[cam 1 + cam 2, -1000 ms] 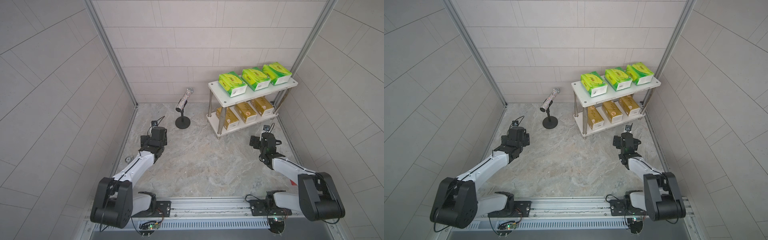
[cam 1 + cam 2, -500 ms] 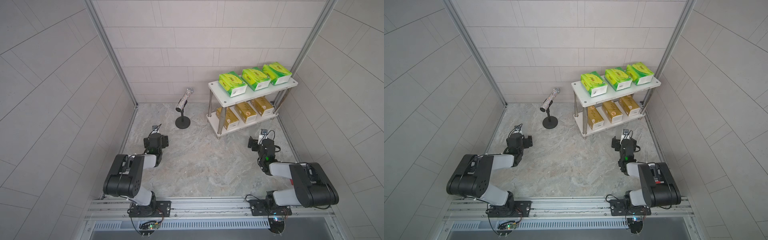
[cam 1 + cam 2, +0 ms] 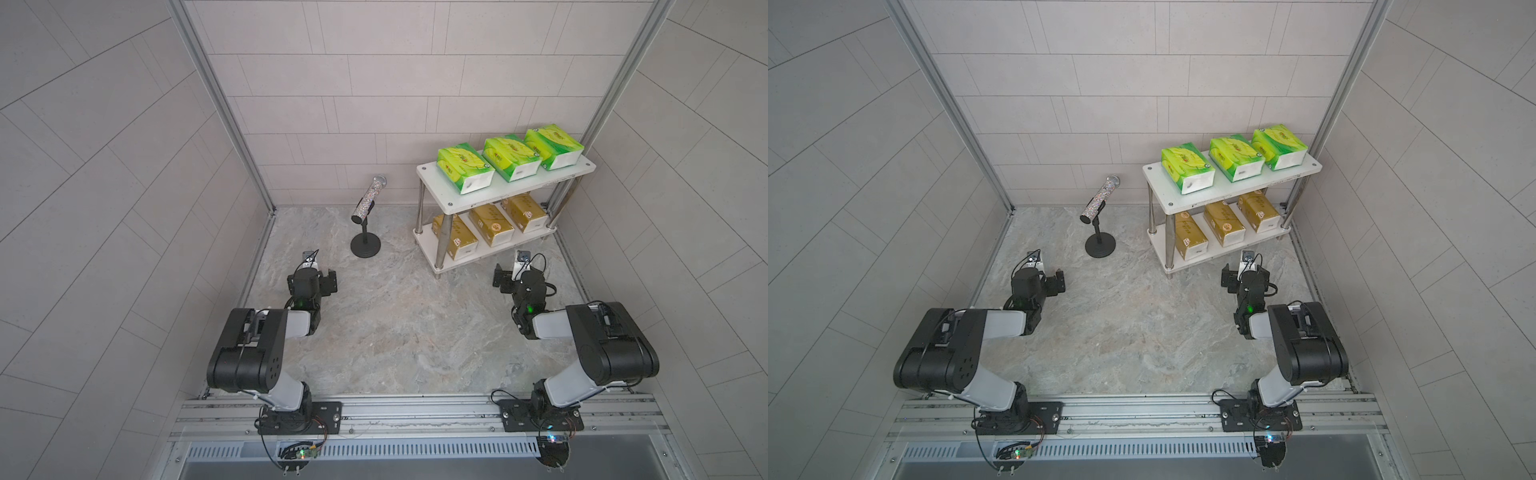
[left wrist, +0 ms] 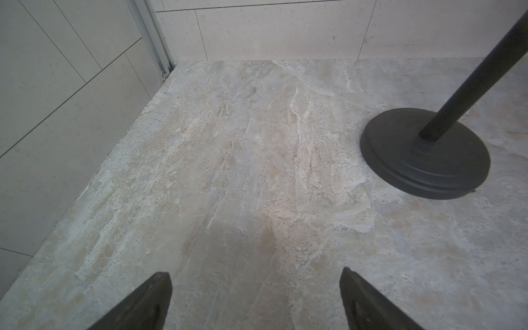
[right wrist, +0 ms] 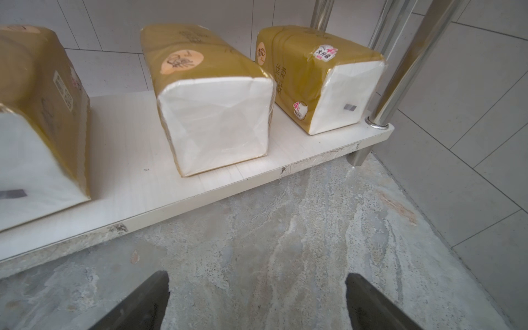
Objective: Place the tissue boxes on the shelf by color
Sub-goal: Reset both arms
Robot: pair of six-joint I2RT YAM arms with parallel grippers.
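The shelf [image 3: 441,192] stands at the back right. Three green tissue boxes [image 3: 464,166] [image 3: 511,157] [image 3: 552,145] sit in a row on its top board. Three gold tissue boxes [image 3: 454,237] [image 3: 490,224] [image 3: 524,212] lie on the bottom board; the right wrist view shows them close up [image 5: 211,94]. My right gripper [image 5: 256,274] is open and empty, low over the floor just in front of the bottom board [image 5: 300,148]. My left gripper [image 4: 255,273] is open and empty over bare floor at the left.
A black-based stand [image 3: 365,246] carrying a glittery cylinder [image 3: 368,199] is at the back middle, just right of the left gripper [image 3: 312,270]. Tiled walls close in the left, back and right. A metal rail [image 3: 415,409] holding both arm bases runs along the front.
Both arms have folded up, their elbows raised up high. The grippers have shifted only slightly toward the front and stay open. The boxes have not moved.
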